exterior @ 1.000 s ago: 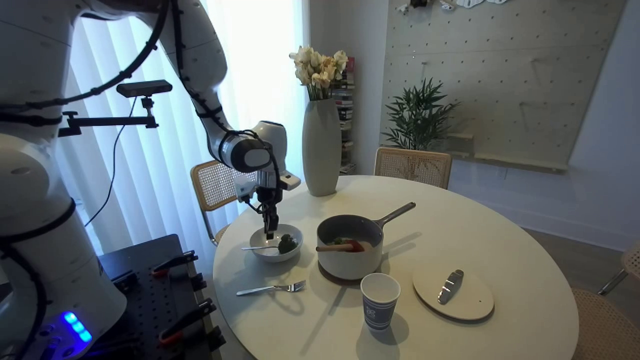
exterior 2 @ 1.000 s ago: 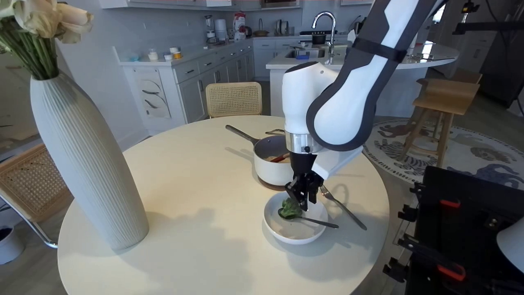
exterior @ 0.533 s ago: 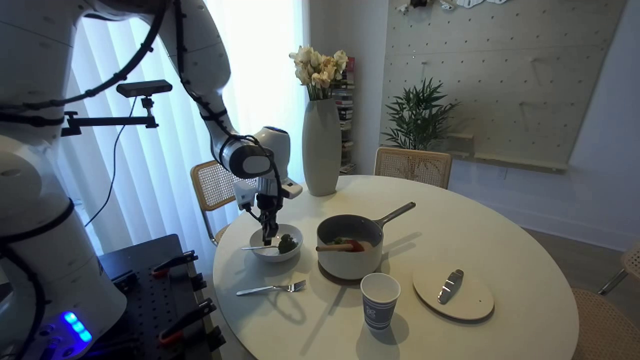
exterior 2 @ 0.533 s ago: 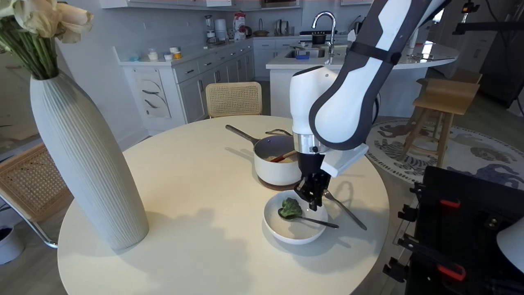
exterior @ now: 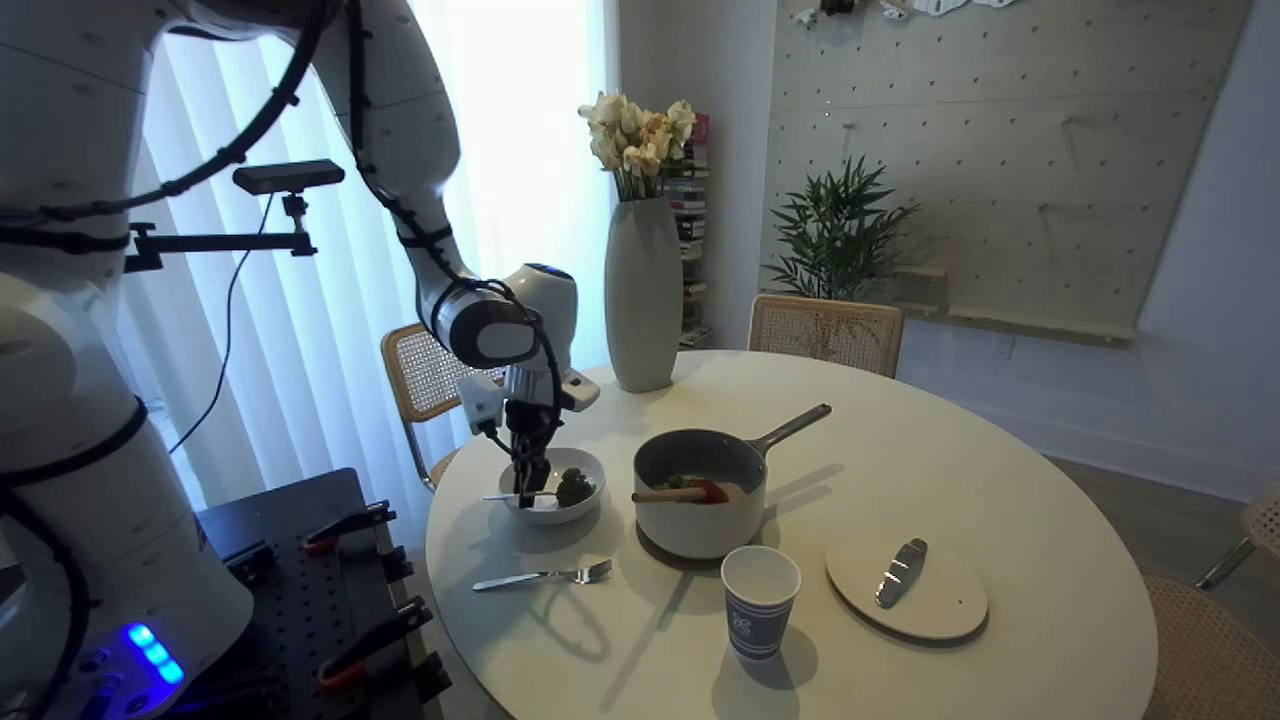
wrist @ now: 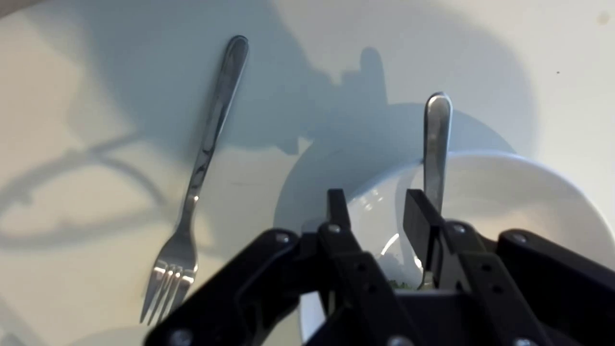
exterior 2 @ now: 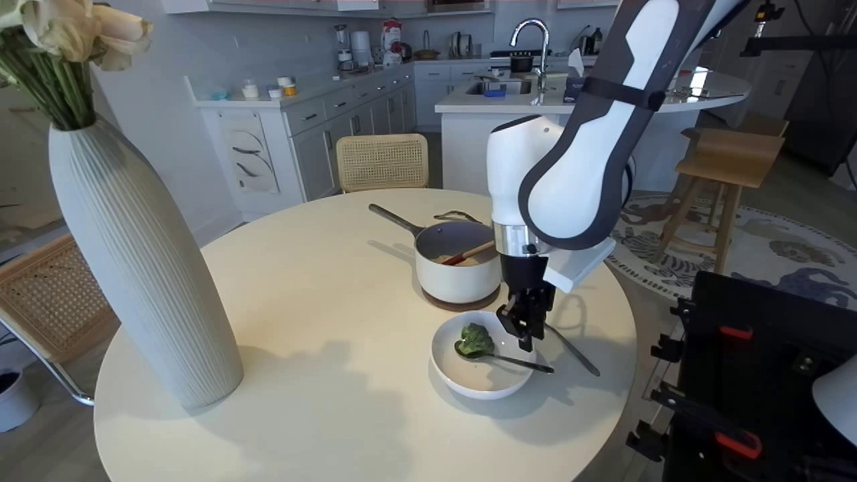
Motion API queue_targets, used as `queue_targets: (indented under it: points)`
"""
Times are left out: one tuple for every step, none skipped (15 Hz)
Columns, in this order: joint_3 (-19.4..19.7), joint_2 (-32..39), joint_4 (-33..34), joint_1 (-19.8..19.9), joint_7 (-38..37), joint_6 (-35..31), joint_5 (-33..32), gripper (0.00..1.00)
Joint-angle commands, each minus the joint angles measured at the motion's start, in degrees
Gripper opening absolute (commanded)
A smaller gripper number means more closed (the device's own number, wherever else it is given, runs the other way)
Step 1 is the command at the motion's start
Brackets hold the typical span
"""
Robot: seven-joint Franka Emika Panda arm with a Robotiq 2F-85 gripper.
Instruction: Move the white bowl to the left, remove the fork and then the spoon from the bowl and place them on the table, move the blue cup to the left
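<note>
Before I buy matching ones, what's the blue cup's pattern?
The blue cup has pale lines on greyish blue below a white top; best in an exterior view.

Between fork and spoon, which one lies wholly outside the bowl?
The fork, directly on the table; the spoon rests in the white bowl, handle over its rim.

In both exterior views a pot point(exterior: 690, 525) stands on a trivet point(exterior 2: 462, 306), a utensil point(exterior: 672, 495) in it, and a vase point(exterior: 643, 300) holds flowers point(exterior: 640, 135). In an exterior view, broccoli point(exterior: 575, 487) lies left of the pot, a disc point(exterior: 940, 615) carrying a shiny metal strip point(exterior: 902, 573) lies near right, and a chair point(exterior: 826, 335), plant point(exterior: 838, 235) and pegboard point(exterior: 1000, 150) are far behind; blinds point(exterior: 510, 130) hang at left. In an exterior view, a stool point(exterior 2: 723, 161) stands on a rug point(exterior 2: 797, 251) at right, a sink point(exterior 2: 519, 87) and tap point(exterior 2: 544, 57) far off.
</note>
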State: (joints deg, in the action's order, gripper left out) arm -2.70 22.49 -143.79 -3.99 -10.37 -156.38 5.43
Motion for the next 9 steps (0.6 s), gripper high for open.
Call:
queue_targets:
  points:
    - [-1.8, -0.1, 0.4, -0.5, 0.7, -0.7, 1.3, 0.37]
    - [-2.2, 0.3, 0.9, -0.8, 0.4, -0.7, 1.3, 0.37]
    - [-2.4, 0.5, 1.4, -1.2, 0.1, -0.6, 1.2, 0.36]
    - [-2.7, 0.9, 1.9, -1.4, 0.1, -0.6, 1.2, 0.37]
    - [-2.9, 1.4, 2.6, -1.8, -0.2, -0.5, 1.0, 0.36]
    - [-2.9, 1.7, 3.0, -2.1, -0.4, -0.4, 0.9, 0.37]
    - [-2.8, 2.2, 3.5, -2.4, -0.5, -0.4, 0.7, 0.38]
    - [-2.7, 2.7, 4.0, -2.7, -0.6, -0.3, 0.6, 0.37]
    - [-2.5, 3.0, 4.4, -3.0, -0.7, -0.2, 0.5, 0.38]
